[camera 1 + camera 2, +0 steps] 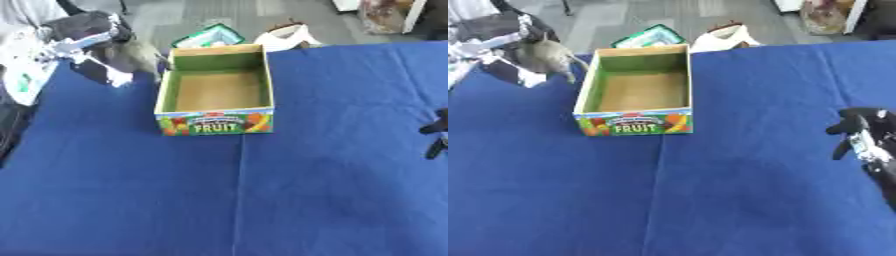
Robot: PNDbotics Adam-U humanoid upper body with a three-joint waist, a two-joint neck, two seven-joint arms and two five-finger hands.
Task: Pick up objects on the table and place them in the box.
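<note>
On the blue tablecloth [131,200], toward its far edge, stood the open cardboard box [215,90], its front printed with fruit and the word FRUIT, its brown floor bare. Beyond the box's far left corner, my left hand [83,35] was raised, curled round a grey, rounded object [549,55], which hung just outside the box's left wall. At the right edge, my right hand [866,135] showed above the cloth, fingers relaxed and pointing sideways, holding nothing. Past the table's far edge lay a green-rimmed item [208,36] and a white one [285,37].
</note>
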